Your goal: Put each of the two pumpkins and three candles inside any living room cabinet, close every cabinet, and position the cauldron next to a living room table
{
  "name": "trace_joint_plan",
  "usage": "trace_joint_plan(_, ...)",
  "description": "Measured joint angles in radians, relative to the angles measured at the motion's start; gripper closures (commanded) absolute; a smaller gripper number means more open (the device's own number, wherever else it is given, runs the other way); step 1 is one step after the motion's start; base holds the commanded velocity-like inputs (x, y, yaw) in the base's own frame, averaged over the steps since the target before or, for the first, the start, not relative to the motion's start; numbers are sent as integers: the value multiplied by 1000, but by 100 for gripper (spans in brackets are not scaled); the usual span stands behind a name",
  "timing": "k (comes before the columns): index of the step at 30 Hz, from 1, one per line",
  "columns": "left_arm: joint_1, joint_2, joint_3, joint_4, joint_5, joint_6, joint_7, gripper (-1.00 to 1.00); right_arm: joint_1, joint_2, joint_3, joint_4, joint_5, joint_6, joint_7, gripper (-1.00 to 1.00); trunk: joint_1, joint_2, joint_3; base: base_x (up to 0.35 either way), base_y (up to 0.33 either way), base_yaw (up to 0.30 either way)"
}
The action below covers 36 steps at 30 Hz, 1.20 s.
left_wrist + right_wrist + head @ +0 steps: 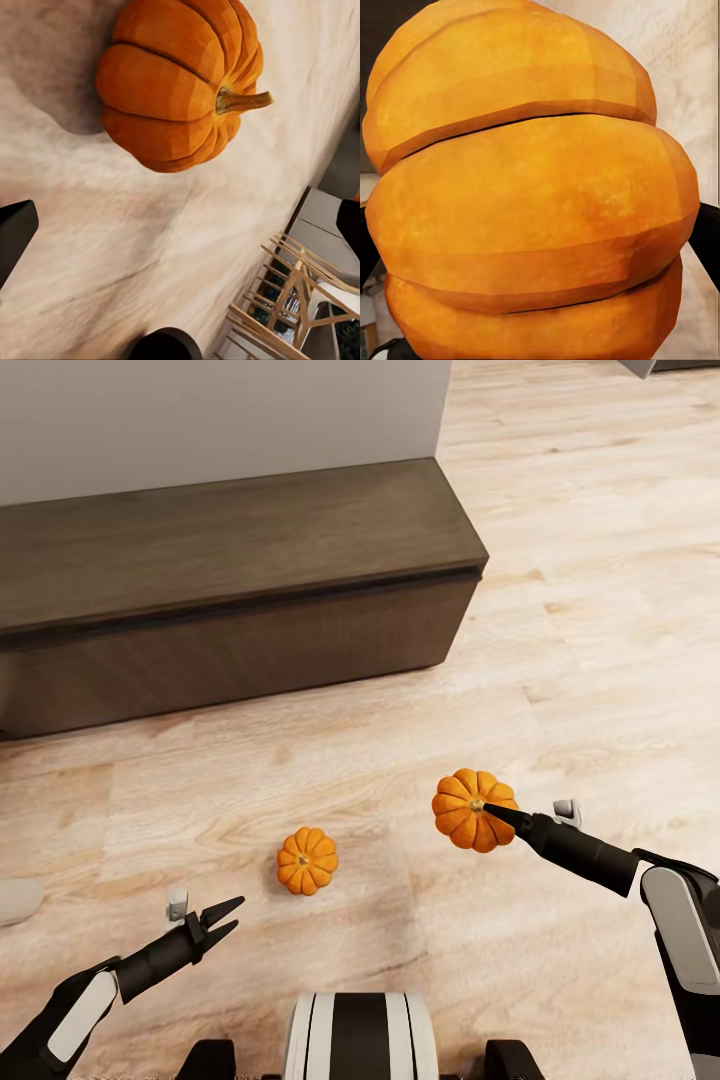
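Two orange ribbed pumpkins show in the head view. One pumpkin [307,861] rests on the wooden floor ahead of my left gripper [232,915], which stands open just short of it. The left wrist view has that pumpkin [180,82] lying beyond the spread fingertips [15,232]. The other pumpkin [470,812] looks larger and lifted, with my right gripper [490,812] shut on it from the side, one finger over the top by the stem. Up close it is a wall of orange pumpkin [532,195] with dark fingers [709,240] at both sides. The low dark-brown cabinet [230,590] runs along the wall, its front shut.
Pale wood floor [600,610] stretches open to the right of the cabinet. A pale rounded object [15,900] is cut off by the left edge. My base [360,1035] sits at the bottom. Wooden chairs [292,300] stand far off in the left wrist view.
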State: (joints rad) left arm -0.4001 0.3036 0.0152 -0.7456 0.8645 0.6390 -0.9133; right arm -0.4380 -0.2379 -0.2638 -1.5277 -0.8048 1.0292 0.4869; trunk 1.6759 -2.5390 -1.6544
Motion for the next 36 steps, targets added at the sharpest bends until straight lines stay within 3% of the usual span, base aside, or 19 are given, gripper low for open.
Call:
trace_joint_plan(11,0,0,0,0,0,0,0,-100,0,0,0,0,0,0,0,100,5,-3,-43,0,0,0)
trace_joint_plan(18,0,1,3,0,1,1,-17,-100,0,0,0,0,-2,0,0,100,5,-3,-43,0,0,0)
trace_joint_plan(23,0,2,26,0,0,0,-21,-100,0,0,0,0,-2,0,0,100,5,-3,-43,15,0,0)
trace_joint_plan(36,0,2,36,0,-2,0,-18,-100,0,0,0,0,-2,0,1,100,4,-3,-43,143,-68,0)
